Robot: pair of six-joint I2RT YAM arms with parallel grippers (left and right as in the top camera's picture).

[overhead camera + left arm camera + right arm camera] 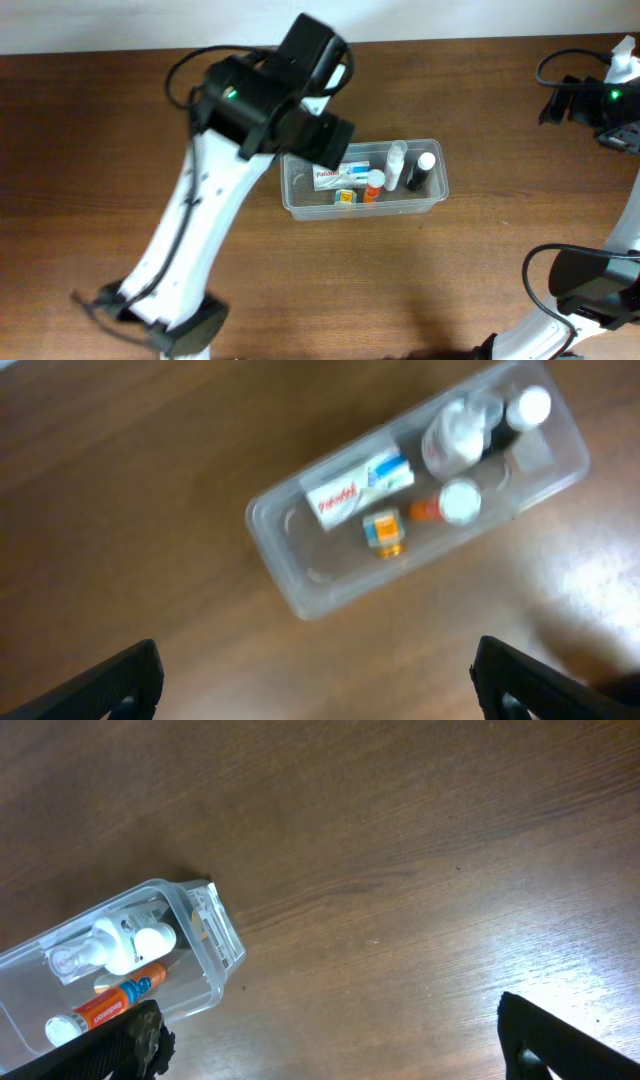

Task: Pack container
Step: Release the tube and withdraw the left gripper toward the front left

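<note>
The tub [300,207] sits near the middle of the table [100,150], a little to the right, with its long side running left to right. In it lie a white and blue box [358,485] and a small orange and yellow item [383,532], and an orange bottle [445,507] stands upright. At the right end a clear bottle [455,435] and a black bottle with a white cap [520,415] appear to stand upright, close together.

The left claw [315,695] hangs above the tub's left end. Its jaws are wide apart and hold nothing. The right claw [340,1045] is off beyond the tub's right end, also wide and empty.

The main danger, as I judge it, is the tub itself. It looks light and rests on smooth wood. If the left claw comes down a little off line, a finger may catch the rim and push the tub sideways or tip it. The two bottles at the right end look the least steady. A knock to the wall, or a finger reaching in next to them, may topple them against each other or onto the orange bottle. The left arm hides the tub's far left corner in the overhead view, so a finger near that corner cannot be checked from above. The left wrist view is blurred, which makes the edges of the clear plastic hard to judge. No lid shows in any view, and I cannot tell if anything is left to pack.
</note>
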